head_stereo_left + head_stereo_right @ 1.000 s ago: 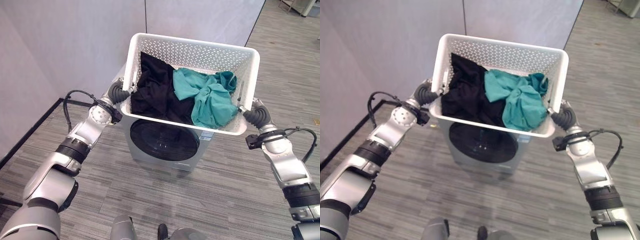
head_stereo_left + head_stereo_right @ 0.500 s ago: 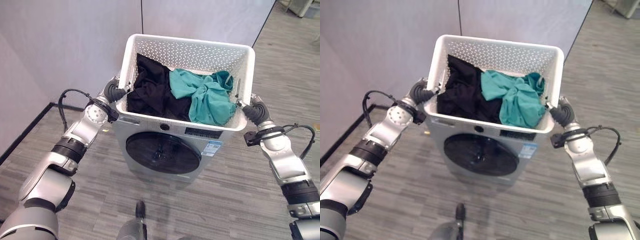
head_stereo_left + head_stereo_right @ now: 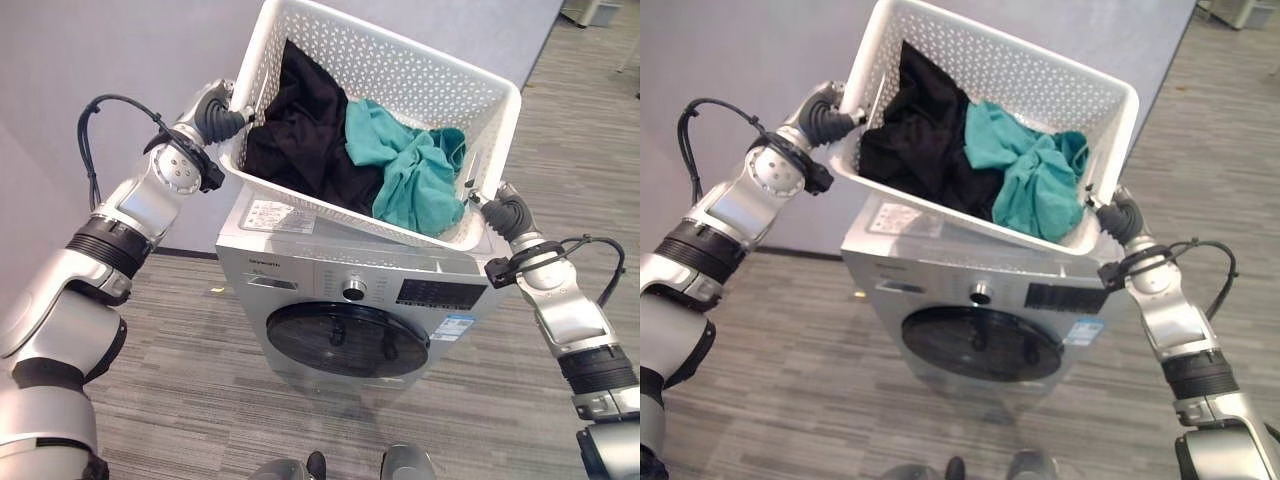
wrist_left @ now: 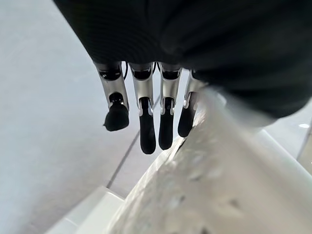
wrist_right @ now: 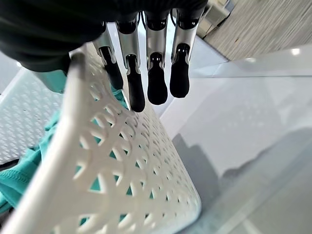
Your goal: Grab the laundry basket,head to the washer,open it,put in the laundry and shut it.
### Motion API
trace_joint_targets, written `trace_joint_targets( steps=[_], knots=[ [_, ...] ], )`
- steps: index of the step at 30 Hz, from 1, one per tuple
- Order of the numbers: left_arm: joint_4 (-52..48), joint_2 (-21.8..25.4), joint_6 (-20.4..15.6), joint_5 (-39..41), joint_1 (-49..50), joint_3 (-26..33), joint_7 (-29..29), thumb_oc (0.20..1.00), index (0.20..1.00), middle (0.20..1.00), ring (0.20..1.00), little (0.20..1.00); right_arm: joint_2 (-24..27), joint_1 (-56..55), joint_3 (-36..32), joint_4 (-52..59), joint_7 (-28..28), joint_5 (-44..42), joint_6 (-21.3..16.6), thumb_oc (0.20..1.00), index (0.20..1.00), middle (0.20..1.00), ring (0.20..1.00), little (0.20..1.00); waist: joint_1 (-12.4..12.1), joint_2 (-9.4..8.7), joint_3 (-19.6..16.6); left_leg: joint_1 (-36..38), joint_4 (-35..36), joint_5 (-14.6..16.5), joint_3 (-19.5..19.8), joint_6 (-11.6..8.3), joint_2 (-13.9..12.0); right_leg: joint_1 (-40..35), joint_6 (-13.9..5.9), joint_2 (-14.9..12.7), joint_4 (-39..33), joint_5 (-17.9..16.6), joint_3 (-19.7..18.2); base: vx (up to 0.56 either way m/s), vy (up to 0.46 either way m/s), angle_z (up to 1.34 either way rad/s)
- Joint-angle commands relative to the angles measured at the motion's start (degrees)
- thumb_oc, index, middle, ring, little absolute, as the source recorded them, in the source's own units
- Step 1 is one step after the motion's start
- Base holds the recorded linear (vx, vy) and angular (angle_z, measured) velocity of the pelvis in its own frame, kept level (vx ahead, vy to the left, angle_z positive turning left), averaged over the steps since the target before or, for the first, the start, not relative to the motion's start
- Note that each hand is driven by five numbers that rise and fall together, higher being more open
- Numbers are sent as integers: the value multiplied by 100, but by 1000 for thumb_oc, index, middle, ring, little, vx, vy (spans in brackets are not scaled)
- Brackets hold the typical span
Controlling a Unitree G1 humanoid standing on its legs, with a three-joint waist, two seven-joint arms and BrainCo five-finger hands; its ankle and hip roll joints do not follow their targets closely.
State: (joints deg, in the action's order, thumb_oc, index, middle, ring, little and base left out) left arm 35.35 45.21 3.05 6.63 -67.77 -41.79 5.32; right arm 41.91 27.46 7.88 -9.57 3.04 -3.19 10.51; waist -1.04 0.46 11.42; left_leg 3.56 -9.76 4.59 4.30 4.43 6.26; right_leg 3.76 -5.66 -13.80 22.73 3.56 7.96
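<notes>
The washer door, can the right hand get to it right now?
Probably not. The right hand and left hand both hold the laundry basket above the washer; its round door is shut and unobstructed below.

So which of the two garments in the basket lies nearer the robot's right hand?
The teal crumpled cloth garment; it fills the white perforated plastic basket's end by the right robot hand, while the black cloth garment lies toward the left robot hand.

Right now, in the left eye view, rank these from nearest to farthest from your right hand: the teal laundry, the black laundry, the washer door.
1. Teal laundry: just inside the basket wall next to the right hand.
2. Black laundry: on the basket's far side, by the left hand.
3. Washer door: shut, below the basket on the washer front.
</notes>
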Motion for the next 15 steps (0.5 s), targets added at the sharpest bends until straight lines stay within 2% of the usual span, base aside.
trace_joint_targets(
  steps=[1,15],
  knots=[
    [-532,-760,-656,-175,-93,115,-34,200,200,200,200,200,8,421,136,373,-201,260,-474,200,200,200,200,200,-110,143,-879,40,814,-289,-347,-443,-766,-818,-310,294,-1276,-113,294,351,-169,3],
    [-727,-1191,-571,-232,391,43,-298,200,200,200,200,200,76,-341,-335,740,-281,161,-465,200,200,200,200,200,-8,109,-887,47,1102,-363,-195,-532,-833,-955,-275,449,-1561,2,392,28,-13,2]
  ],
)
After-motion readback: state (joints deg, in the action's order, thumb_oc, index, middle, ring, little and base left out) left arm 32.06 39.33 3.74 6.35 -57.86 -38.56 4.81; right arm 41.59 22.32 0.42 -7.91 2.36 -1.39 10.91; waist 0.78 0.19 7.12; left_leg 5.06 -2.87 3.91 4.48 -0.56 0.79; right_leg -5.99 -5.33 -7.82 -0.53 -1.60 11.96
